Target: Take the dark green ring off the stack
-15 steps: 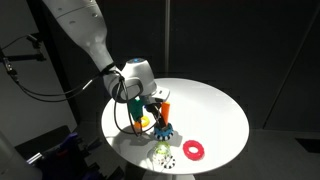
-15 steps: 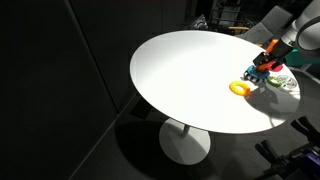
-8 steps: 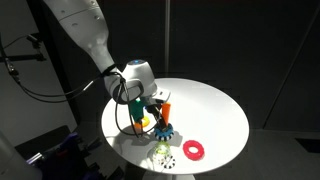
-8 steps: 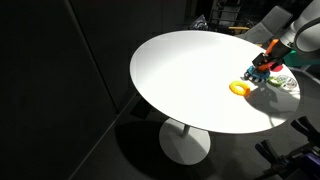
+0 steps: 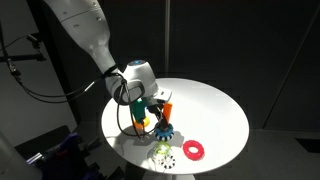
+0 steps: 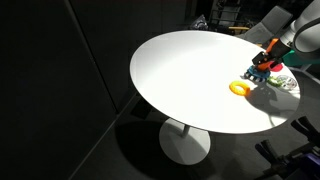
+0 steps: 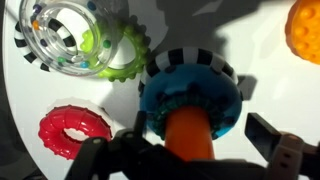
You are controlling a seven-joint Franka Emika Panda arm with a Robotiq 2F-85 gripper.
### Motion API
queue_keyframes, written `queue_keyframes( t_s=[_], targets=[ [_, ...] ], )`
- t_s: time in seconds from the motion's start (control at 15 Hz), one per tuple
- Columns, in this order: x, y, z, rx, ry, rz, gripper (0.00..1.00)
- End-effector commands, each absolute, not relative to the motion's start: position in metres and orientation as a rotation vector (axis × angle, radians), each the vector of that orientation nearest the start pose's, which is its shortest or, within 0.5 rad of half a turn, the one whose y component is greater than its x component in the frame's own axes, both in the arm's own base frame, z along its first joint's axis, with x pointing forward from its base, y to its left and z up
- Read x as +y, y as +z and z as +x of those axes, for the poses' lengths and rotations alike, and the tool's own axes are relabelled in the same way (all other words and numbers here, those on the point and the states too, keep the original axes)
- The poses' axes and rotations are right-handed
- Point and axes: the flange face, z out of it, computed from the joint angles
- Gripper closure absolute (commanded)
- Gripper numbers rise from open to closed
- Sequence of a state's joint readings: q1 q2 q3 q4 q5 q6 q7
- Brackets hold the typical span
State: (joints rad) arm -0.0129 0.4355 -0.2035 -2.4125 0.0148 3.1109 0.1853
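The stack is an upright orange peg (image 7: 190,135) with a blue toothed ring (image 7: 190,92) around its foot. A thin dark greenish band (image 7: 223,122), seemingly the dark green ring, hugs the peg on top of the blue ring; its outline is hard to make out. My gripper (image 7: 185,150) is open, with one finger on each side of the peg and nothing clamped. The gripper (image 5: 157,113) hangs low over the stack (image 5: 165,124) in both exterior views, near the table edge (image 6: 263,66).
A loose red ring (image 7: 73,130), a pale yellow-green gear ring (image 7: 128,52) and a clear beaded ring (image 7: 62,35) lie beside the stack. A yellow-orange ring (image 6: 240,88) lies close by. The round white table (image 5: 215,105) stands on a pedestal.
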Motion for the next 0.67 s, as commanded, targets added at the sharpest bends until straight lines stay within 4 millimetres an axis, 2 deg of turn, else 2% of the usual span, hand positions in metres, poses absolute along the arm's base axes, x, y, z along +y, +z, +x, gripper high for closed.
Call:
queue_keyframes(
  t_s=[0.0, 0.6],
  targets=[
    [-0.1229, 0.1640, 0.5050, 0.630, -0.480, -3.132, 0.00],
    [-0.1258, 0.1586, 0.5036, 0.636, -0.504, -3.135, 0.00]
  ],
)
